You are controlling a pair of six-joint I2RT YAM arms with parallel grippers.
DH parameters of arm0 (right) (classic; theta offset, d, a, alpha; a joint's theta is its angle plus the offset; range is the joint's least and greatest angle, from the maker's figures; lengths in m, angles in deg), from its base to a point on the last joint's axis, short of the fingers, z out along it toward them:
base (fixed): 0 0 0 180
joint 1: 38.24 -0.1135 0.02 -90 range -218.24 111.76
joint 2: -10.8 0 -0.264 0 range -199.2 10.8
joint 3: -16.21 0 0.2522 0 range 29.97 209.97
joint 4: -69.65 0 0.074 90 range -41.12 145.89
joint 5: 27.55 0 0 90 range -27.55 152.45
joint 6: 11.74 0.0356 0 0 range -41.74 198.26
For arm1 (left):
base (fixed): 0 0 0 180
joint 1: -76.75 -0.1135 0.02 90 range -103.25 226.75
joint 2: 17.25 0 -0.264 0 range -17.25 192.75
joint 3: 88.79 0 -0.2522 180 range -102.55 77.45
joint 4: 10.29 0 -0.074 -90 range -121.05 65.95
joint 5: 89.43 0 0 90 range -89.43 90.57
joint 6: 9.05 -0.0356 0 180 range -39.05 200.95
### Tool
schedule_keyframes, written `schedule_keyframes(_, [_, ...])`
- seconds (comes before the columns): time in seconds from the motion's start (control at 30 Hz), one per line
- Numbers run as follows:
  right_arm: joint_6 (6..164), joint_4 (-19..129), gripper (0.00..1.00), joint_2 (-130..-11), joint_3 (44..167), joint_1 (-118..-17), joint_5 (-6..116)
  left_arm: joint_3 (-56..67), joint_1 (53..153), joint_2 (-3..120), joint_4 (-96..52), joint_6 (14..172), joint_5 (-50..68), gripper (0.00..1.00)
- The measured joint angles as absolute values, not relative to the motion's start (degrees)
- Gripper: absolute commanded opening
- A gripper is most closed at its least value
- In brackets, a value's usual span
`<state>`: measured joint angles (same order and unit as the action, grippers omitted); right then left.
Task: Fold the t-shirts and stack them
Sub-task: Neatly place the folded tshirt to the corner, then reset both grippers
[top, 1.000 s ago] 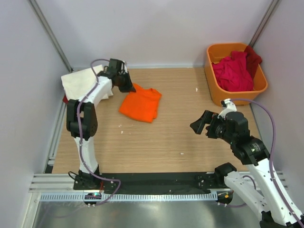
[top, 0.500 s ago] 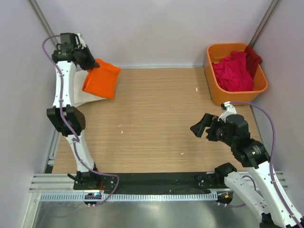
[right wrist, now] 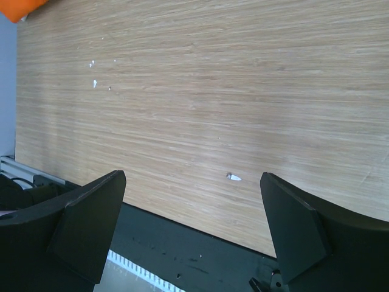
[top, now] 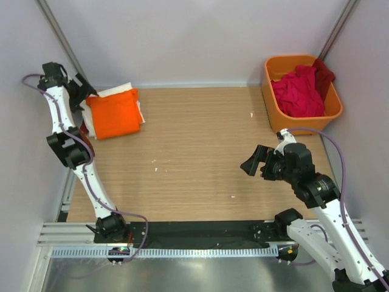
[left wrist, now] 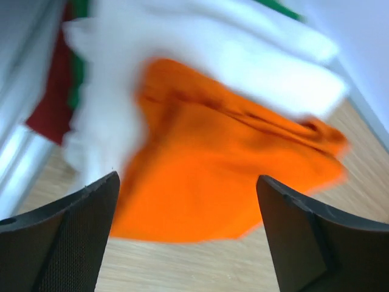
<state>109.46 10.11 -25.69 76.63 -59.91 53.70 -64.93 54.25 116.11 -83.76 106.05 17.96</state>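
Note:
The bright orange t-shirt (top: pixel 114 113) lies folded on top of the cream-white t-shirt (top: pixel 124 91) at the far left of the table. The left wrist view shows the orange cloth (left wrist: pixel 213 164) spread over the white one (left wrist: pixel 243 55), with a dark red t-shirt (left wrist: pixel 51 97) at the bottom of the pile. My left gripper (top: pixel 81 92) (left wrist: pixel 187 179) hovers at the pile's left edge, open, with nothing between its fingers. My right gripper (top: pixel 255 163) (right wrist: pixel 193 176) is open over bare wood near the right front. Crimson t-shirts (top: pixel 298 91) lie crumpled in the tub.
The rigid orange tub (top: pixel 275 106) stands at the back right corner. Grey walls close in the table on three sides. A black strip (right wrist: pixel 182 243) runs along the near edge. Small white specks (right wrist: pixel 233 177) dot the wood.
My left gripper carried the orange t-shirt from the table's middle left to the pile at the far left, set it on the cream-white shirt and opened. The right arm barely shifted.

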Motion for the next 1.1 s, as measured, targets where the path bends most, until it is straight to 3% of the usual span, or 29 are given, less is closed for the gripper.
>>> schedule_keyframes(0.03, [109.44, 9.93, 1.00, -25.36, 76.63, -59.91, 53.70, -64.93, 53.14, 117.48, -84.26, 106.40, 16.60, 1.00])
schedule_keyframes(0.23, [109.66, 10.04, 1.00, -23.98, 76.63, -59.91, 52.93, -64.08, 51.37, 118.77, -86.12, 106.25, 12.78, 1.00])
schedule_keyframes(0.53, [109.57, 9.43, 1.00, -24.23, 78.07, -59.91, 53.92, -49.17, 53.58, 107.89, -84.06, 107.78, 10.68, 1.00])
schedule_keyframes(0.93, [109.46, 8.09, 1.00, -21.27, 79.71, -59.91, 54.81, -17.81, 61.25, 82.58, -72.89, 107.93, -1.98, 1.00])
schedule_keyframes(1.1, [109.63, 7.42, 1.00, -20.25, 79.71, -59.91, 54.81, -10.47, 64.50, 72.83, -68.50, 107.56, -5.06, 1.00])
